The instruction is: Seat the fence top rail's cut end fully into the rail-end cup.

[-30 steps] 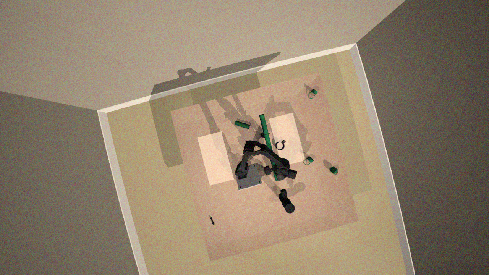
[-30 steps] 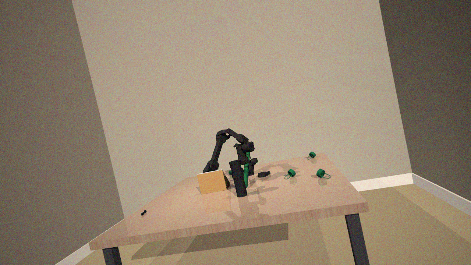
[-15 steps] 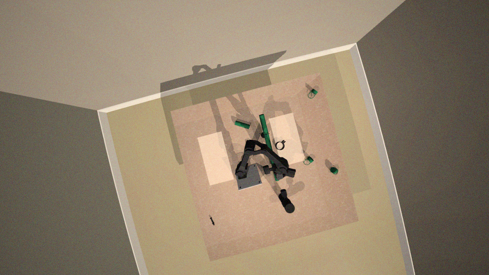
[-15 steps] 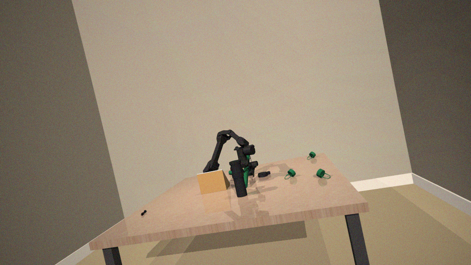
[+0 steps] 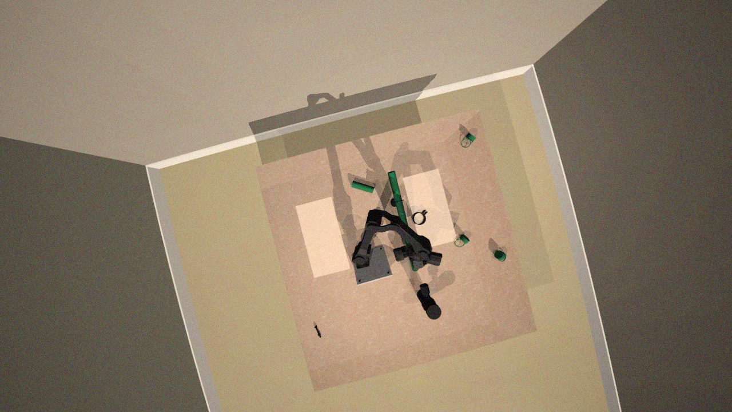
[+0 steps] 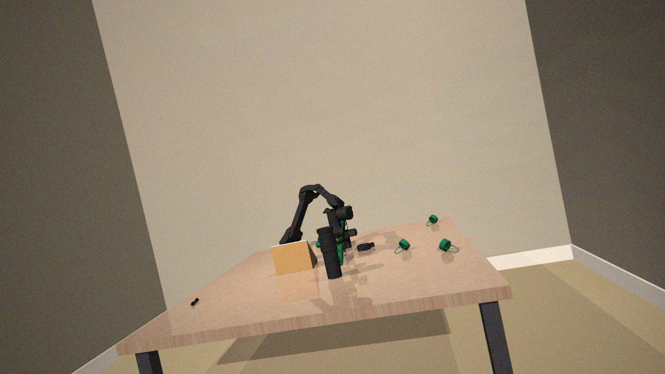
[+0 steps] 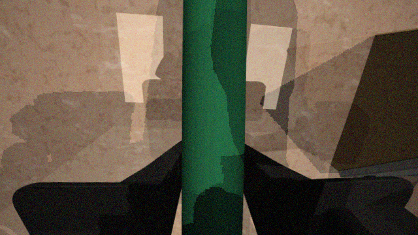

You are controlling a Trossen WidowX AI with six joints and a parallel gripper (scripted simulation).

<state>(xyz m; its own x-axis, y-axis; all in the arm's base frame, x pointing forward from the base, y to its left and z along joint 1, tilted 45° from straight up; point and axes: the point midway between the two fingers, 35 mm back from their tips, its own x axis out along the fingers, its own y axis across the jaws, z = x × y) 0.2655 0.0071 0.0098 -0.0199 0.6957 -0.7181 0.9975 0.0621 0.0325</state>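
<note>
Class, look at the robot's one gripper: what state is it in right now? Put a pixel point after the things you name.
Gripper (image 5: 417, 264) (image 7: 209, 146): closed on the green rail (image 5: 396, 188) (image 7: 209, 98), with its fingers against both sides.
</note>
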